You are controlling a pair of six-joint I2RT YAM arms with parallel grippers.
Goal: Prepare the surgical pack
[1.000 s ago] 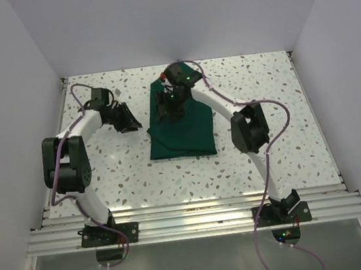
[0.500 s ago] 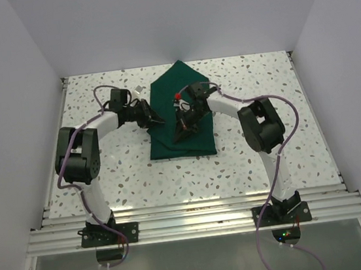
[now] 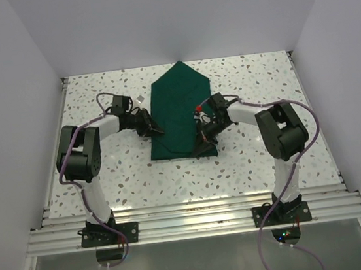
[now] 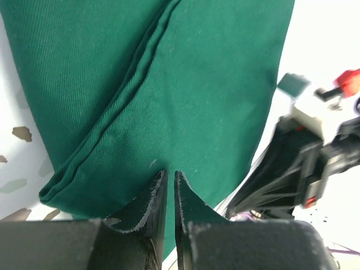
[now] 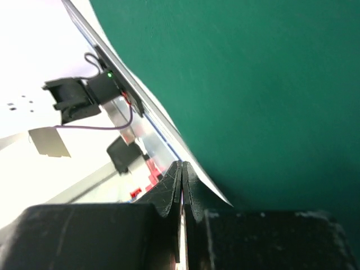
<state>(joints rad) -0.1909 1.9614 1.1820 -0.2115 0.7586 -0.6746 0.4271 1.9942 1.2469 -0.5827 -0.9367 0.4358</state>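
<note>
The surgical pack shows only as its dark green drape (image 3: 178, 105), lying flat mid-table with a pointed flap toward the back wall. My left gripper (image 3: 157, 130) sits at the drape's left edge. In the left wrist view its jaws (image 4: 167, 172) are closed to a thin slit on the green cloth (image 4: 214, 84), beside a thick fold (image 4: 84, 163). My right gripper (image 3: 202, 148) rests low at the drape's near right corner. In the right wrist view its jaws (image 5: 181, 163) are pressed fully together at the cloth's edge (image 5: 270, 84), and nothing shows between them.
The speckled tabletop (image 3: 113, 176) surrounds the drape, with white walls on three sides. The aluminium rail (image 3: 191, 220) with both arm bases runs along the near edge. The right arm's wrist (image 4: 306, 163) appears close by in the left wrist view.
The drape's upper flap was laid back toward the wall, forming a point. Both grippers closed. The right gripper slid from the drape's top to its near right corner; the left reached the left edge.
</note>
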